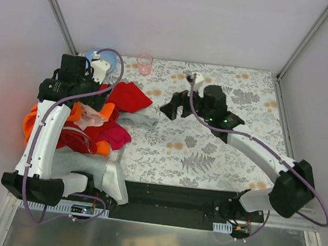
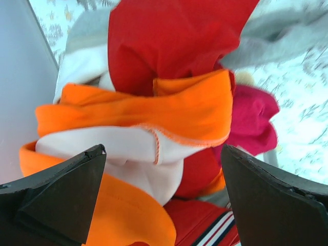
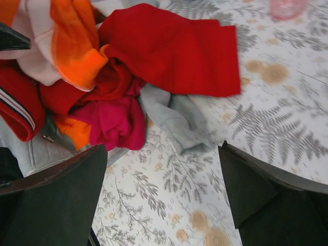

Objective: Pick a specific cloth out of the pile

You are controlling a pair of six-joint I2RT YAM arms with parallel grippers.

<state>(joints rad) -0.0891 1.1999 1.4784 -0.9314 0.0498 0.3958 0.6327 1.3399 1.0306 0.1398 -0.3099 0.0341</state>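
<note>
**Two spread claws, one scarlet cloth at the far edge of the pile**

One large scarlet-red soft fabric sheet lies at the far right side of the heap of mixed soft cloths. Part of it is tucked under orange folds, and its flat corner spreads out onto the fern-and-flower patterned counter. The heap sits on the left of the counter, beneath the left arm.

In the heap, the following can be counted:
- one smaller magenta-pink cloth, just near of the scarlet sheet
- one grey cloth, reaching out to the right from under the scarlet sheet
- one pale pink cloth
- one red garment with white and dark stripes
- bright orange fabric, showing in several folds; whether it is one piece or more I cannot tell

The left claw hangs over the heap with its two fingers spread wide. Orange and pale pink folds show between them and nothing is pinched. The right claw is also spread wide and holds nothing. It hovers over the counter just right of the grey cloth.

One translucent pink plastic cup stands upright at the far edge, well apart from the claws. One round blue object sits beside the far left corner.
</note>
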